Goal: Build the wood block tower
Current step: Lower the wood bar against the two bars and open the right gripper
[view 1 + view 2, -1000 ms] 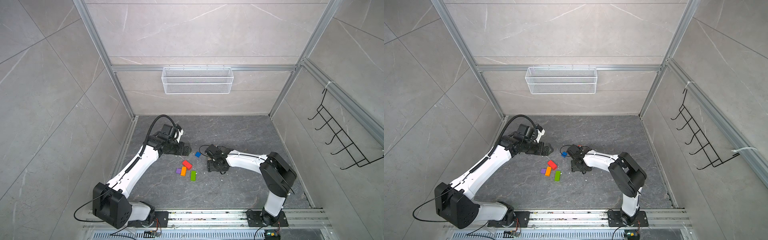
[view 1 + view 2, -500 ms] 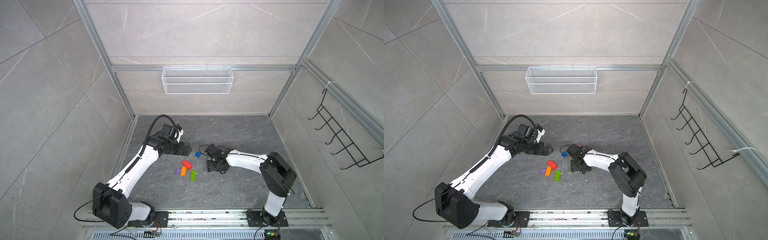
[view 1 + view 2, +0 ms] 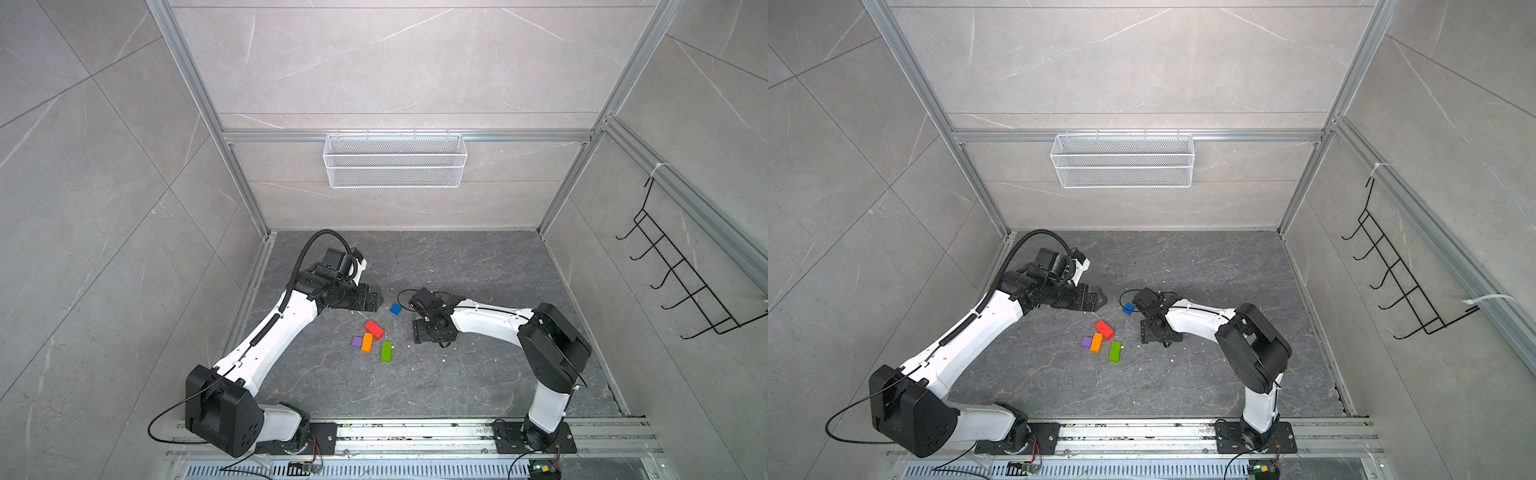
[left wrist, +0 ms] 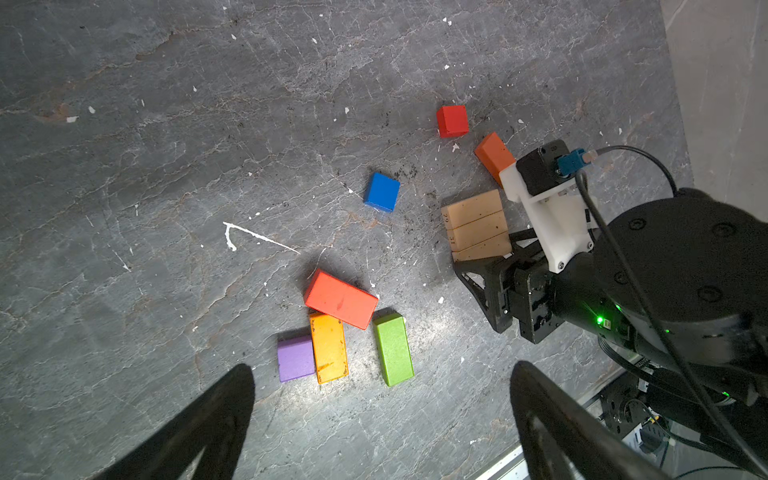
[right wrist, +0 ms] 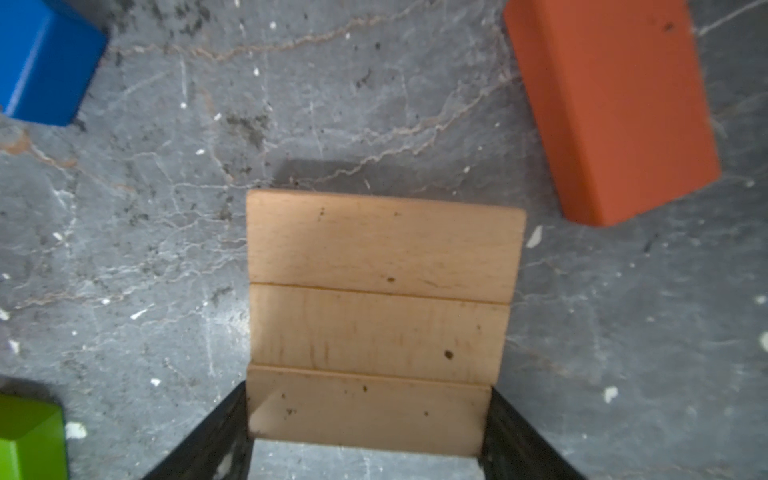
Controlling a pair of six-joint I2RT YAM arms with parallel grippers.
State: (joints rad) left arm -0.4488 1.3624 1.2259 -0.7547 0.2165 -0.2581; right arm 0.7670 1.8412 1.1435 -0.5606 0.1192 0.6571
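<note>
A: While the left gripper (image 3: 1098, 300) hangs spread and empty above the bench (image 4: 166, 166), where are the tan bars (image 5: 382, 291)?
B: Three side by side, lying flat. Right gripper (image 5: 368, 419) straddles the nearest one; clamped or loose, cannot tell. Dark orange bar (image 5: 611, 108) and blue cube (image 5: 45, 62) near, not touching.

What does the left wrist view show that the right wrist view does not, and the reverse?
Only the left wrist view: the red cube, red bar, orange bar, purple cube and the open left gripper. Only the right wrist view: how the right gripper straddles the nearest tan block, contact unclear. Both: the three tan blocks, blue cube, green bar and dark orange bar.
</note>
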